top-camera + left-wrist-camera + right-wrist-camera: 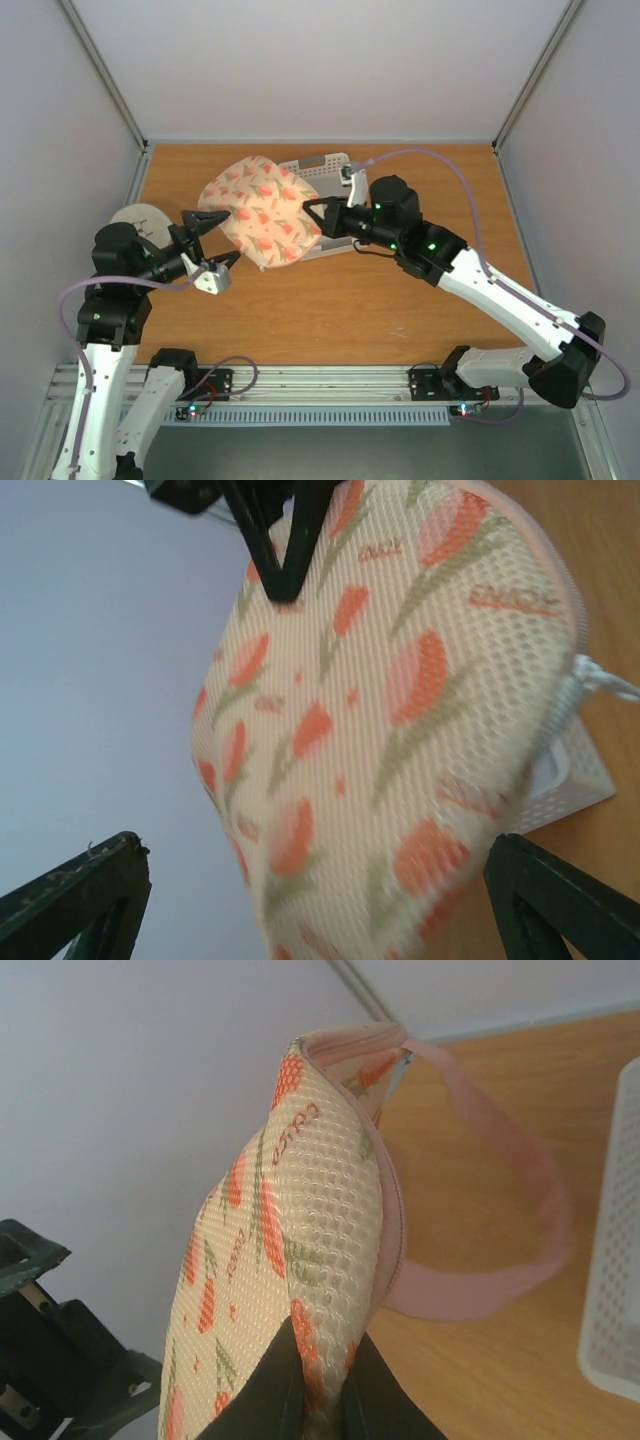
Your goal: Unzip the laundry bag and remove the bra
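Observation:
The laundry bag (262, 210), cream mesh with orange tulip marks, hangs tilted above the table. My right gripper (312, 214) is shut on its right edge, and in the right wrist view the fabric (300, 1210) is pinched between the dark fingertips of the right gripper (322, 1385). A pink strap loop (520, 1260) hangs off the bag's zipper edge. My left gripper (216, 243) stands open at the bag's left edge. In the left wrist view the bag (400, 730) fills the span ahead of the left gripper (318, 845). The bra is hidden.
A white perforated basket (325, 166) lies flat behind and under the bag, and its edge shows in the right wrist view (615, 1260). A round white disc (140, 220) sits at the table's left edge behind the left arm. Walls close in on three sides.

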Controlling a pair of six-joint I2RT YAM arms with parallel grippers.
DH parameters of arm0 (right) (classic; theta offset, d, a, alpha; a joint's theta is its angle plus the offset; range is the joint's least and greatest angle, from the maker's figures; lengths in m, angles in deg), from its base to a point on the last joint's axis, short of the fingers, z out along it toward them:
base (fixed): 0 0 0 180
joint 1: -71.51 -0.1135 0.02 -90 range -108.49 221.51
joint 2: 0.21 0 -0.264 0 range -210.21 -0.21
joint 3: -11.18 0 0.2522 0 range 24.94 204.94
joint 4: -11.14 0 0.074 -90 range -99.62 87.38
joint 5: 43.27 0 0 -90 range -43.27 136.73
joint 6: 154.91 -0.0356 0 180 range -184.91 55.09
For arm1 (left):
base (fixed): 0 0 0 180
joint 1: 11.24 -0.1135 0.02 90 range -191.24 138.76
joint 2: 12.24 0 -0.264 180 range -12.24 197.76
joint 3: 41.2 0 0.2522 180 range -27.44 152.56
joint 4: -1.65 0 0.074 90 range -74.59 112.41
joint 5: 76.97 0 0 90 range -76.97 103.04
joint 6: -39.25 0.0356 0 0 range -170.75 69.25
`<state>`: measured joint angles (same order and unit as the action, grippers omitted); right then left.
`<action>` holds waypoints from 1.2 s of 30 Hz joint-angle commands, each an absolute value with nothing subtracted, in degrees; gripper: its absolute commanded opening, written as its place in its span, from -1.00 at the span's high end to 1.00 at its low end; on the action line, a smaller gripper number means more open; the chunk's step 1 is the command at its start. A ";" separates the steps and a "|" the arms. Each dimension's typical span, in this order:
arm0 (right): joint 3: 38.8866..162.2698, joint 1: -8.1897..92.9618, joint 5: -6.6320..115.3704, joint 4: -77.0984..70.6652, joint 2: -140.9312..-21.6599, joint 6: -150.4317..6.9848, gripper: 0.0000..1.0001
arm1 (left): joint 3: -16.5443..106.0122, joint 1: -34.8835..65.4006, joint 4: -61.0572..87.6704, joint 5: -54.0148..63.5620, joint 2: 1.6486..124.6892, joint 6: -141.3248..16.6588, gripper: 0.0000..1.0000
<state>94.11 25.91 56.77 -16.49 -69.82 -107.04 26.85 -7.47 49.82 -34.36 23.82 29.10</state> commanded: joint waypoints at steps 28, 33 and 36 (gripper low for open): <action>104.55 21.50 59.04 -8.73 -81.95 -108.01 0.98 | 17.59 -7.46 46.95 -31.13 20.34 44.16 -0.32; 105.41 21.67 58.81 -9.78 -82.20 -106.59 0.98 | 20.16 -7.46 52.16 -33.05 20.07 43.20 0.20; 105.54 22.06 58.19 -10.47 -82.06 -105.66 0.98 | 22.01 -7.46 56.41 -34.13 19.93 42.99 0.51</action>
